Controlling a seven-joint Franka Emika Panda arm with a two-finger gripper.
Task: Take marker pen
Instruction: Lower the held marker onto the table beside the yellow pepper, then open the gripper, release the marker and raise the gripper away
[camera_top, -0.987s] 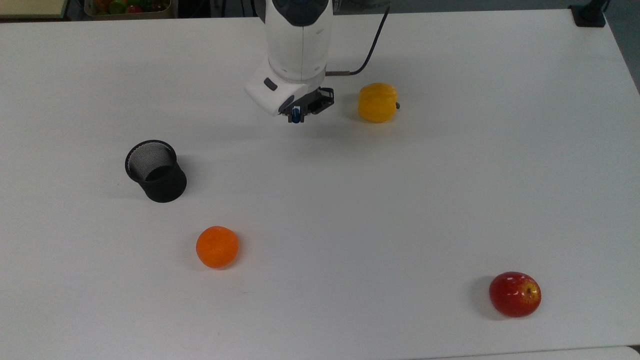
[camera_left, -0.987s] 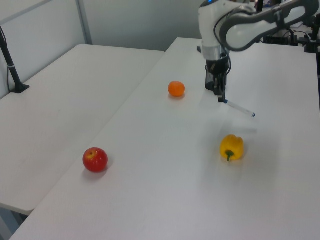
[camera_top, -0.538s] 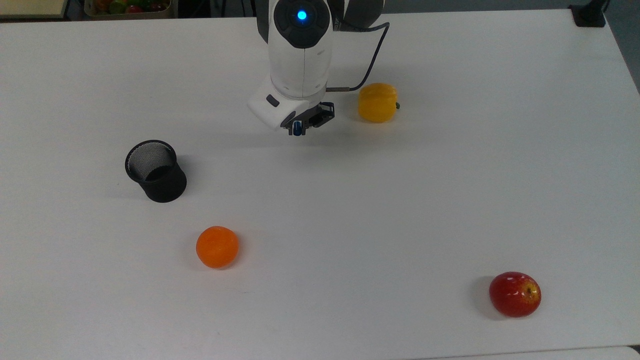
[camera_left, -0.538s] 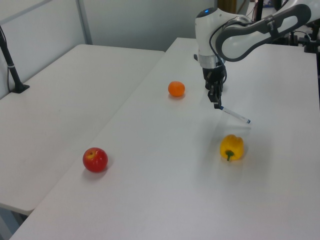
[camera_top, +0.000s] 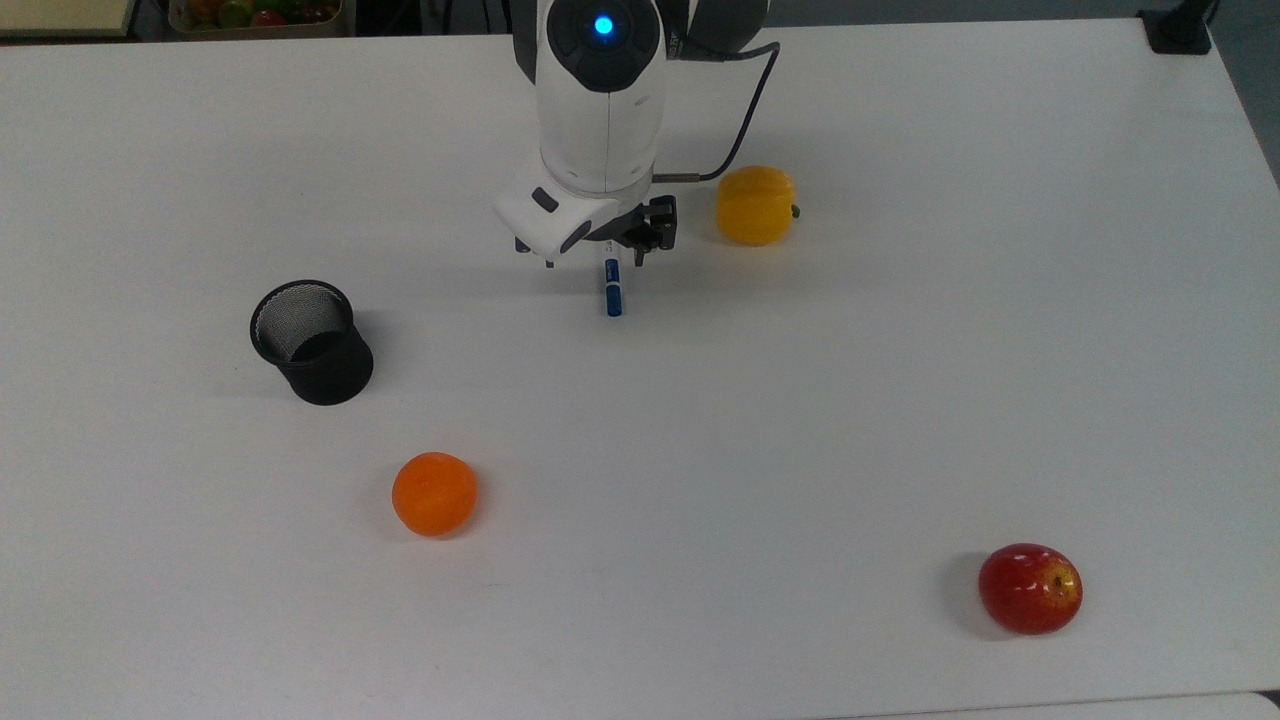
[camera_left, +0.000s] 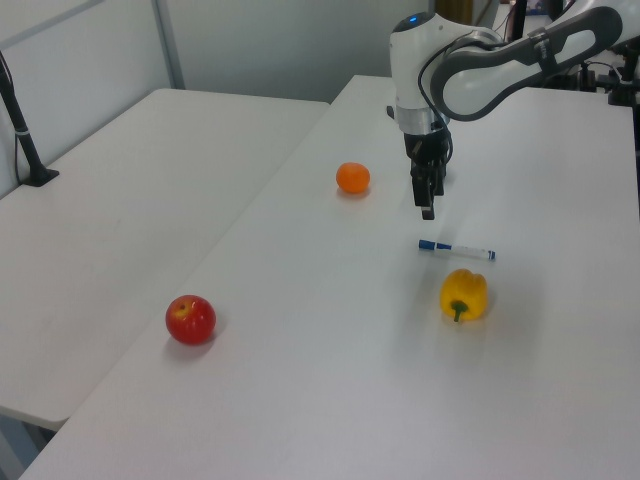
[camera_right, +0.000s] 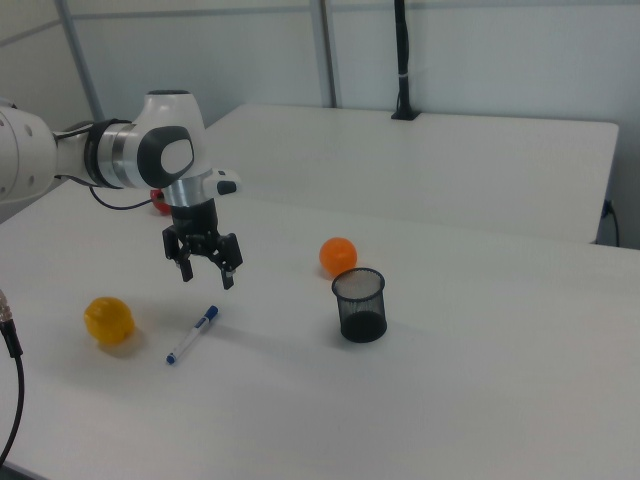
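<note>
Now gripper (camera_right: 207, 273) hangs spread wide and empty just above marker pen (camera_right: 192, 334), which lies flat on table (camera_right: 450, 380) near yellow pepper (camera_right: 108, 320).

The marker pen (camera_left: 456, 249) was held tilted in the gripper (camera_right: 207, 272) before; now it lies flat on the white table (camera_left: 330, 330), and the gripper's fingers are spread apart above it, holding nothing.
</note>
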